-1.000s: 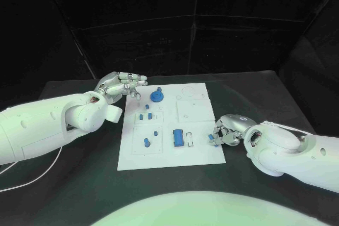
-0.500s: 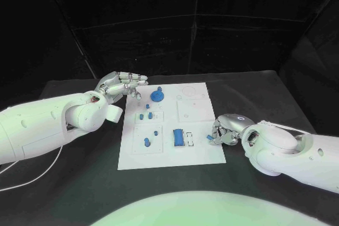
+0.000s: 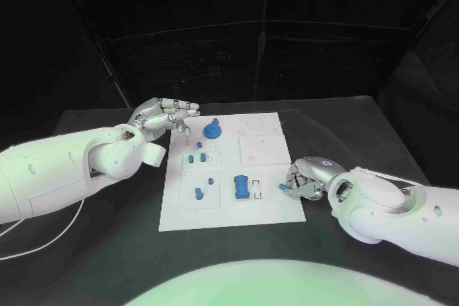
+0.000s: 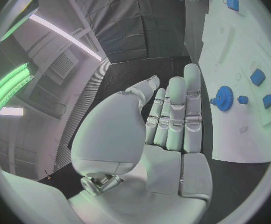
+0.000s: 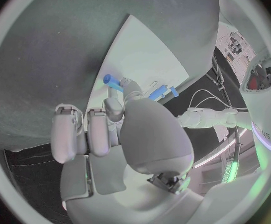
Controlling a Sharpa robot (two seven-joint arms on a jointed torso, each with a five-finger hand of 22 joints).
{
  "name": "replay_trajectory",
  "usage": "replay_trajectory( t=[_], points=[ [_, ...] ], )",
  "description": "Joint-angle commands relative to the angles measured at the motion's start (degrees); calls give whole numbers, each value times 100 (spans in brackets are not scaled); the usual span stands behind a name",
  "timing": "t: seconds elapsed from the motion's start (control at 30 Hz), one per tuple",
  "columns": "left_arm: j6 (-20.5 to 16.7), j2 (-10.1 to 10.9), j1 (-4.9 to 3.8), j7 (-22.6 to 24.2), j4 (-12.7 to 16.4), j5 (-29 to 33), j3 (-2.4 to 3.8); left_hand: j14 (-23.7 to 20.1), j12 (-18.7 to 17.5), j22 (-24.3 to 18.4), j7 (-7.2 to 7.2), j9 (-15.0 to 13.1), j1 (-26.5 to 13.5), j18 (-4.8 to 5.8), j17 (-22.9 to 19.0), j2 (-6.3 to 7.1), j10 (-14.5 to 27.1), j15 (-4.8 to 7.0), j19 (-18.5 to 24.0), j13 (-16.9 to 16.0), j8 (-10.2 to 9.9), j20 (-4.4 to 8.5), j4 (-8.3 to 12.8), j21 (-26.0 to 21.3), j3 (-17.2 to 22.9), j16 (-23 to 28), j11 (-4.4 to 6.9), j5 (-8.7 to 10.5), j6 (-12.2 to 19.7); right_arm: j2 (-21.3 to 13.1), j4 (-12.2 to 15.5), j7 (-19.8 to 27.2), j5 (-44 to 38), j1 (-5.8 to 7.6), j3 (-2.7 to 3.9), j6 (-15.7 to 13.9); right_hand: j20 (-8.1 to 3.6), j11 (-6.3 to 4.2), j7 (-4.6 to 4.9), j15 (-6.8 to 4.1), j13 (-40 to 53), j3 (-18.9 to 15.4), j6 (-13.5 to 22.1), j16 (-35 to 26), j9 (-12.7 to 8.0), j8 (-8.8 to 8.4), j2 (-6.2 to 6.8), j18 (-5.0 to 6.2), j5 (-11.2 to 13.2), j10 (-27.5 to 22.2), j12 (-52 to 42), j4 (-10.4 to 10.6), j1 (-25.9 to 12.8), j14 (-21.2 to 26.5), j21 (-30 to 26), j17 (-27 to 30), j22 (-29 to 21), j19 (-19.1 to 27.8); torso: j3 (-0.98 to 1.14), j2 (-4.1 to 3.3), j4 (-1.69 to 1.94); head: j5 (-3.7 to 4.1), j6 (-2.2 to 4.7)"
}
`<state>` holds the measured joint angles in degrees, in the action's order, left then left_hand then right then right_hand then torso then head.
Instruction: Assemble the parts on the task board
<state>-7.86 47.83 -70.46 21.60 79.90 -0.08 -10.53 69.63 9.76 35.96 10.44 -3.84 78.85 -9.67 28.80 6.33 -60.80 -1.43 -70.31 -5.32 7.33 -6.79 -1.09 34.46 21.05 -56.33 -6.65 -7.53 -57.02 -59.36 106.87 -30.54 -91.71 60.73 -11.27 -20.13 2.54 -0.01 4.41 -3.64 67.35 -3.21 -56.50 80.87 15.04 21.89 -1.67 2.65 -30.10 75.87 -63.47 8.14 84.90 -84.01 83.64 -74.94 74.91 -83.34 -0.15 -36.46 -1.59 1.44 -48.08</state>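
Black table (image 3: 363,130), white task board (image 3: 268,210); right robot hand (image 3: 304,178) pinching a small blue peg (image 5: 112,81), its long axis roughly level.

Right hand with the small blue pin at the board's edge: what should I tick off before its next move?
1. Pin held: the right hand pinches the small blue pin in its fingers - ok.
2. Pin lifted off the white board - cannot tell.
3. Left hand holds nothing, near the board's far left corner, away from the right hand - ok.
4. Blue gear stands on the board - ok.
5. Which hole takes the pin - cannot tell.
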Motion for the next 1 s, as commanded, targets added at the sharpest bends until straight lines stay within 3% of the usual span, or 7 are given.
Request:
replay_trajectory(
  t=[0.03, 0.23, 0.4, 0.7, 1.0],
  points=[
    [64, -13, -7, 14, -1, 14, 4, -37, 29, -6, -5, -2, -43, -75, -8, -34, 37, 0, 41, 6, 21, -13, -6, -37, -31, 12, 5, -3, 39, -24, 55, 6, 493, -38, -34, -289, -8, -17, -9, -37, 21, 190, -70, 43, 53, 15, 112, -21, -29, 53, -26, 11, -101, -343, 29, -177, 543, -40, -5, -2, 4, -6, 3],
    [65, -21, -7, 11, -4, 14, 4, -40, 36, -8, -10, -2, -37, -76, -10, -41, 40, 1, 43, 7, 23, -13, -4, -40, -31, 10, 8, -5, 39, -50, 168, 266, 898, -34, -32, -905, -4, -20, -12, -31, 70, 408, -104, 60, 64, -29, 316, -26, 0, 105, -74, 153, -345, -348, 41, -204, 564, -51, -4, -1, 4, -19, 8],
    [67, -25, -7, 10, -5, 14, 4, -40, 36, -8, -10, -2, -37, -76, -10, -41, 40, 1, 43, 7, 23, -13, -4, -40, -31, 10, 8, -5, 39, -17, 208, 452, 1163, -32, -30, -1252, -4, -18, -8, -30, 91, 465, -116, 71, 69, -42, 378, -25, 26, 124, -95, 207, -435, -352, 41, -222, 565, -51, -4, -2, -1, -28, 11],
    [68, -22, -7, 8, 24, 14, 4, -40, 36, -8, -10, -2, -37, -76, -10, -41, 40, 1, 43, 7, 23, -13, -4, -40, -31, 10, 8, -5, 39, 232, 137, 519, 1533, -32, -29, -1066, 0, -11, -2, -24, 113, 557, -125, 70, 79, -70, 446, -26, 78, 143, -113, 322, -614, -351, 42, -223, 569, -51, -6, -5, -5, -62, 16],
    [70, -6, -8, 10, 48, 14, 4, -40, 36, -8, -10, -2, -37, -76, -10, -41, 40, 1, 43, 7, 23, -13, -4, -40, -31, 10, 8, -5, 39, 516, -9, 467, 1655, -33, -28, -1114, 1, -17, -14, -26, 175, 564, -182, 80, 118, -57, 515, -28, 64, 198, -182, 489, -897, -356, 51, -238, 584, -60, -4, -9, 1, -69, 13]
  ],
)
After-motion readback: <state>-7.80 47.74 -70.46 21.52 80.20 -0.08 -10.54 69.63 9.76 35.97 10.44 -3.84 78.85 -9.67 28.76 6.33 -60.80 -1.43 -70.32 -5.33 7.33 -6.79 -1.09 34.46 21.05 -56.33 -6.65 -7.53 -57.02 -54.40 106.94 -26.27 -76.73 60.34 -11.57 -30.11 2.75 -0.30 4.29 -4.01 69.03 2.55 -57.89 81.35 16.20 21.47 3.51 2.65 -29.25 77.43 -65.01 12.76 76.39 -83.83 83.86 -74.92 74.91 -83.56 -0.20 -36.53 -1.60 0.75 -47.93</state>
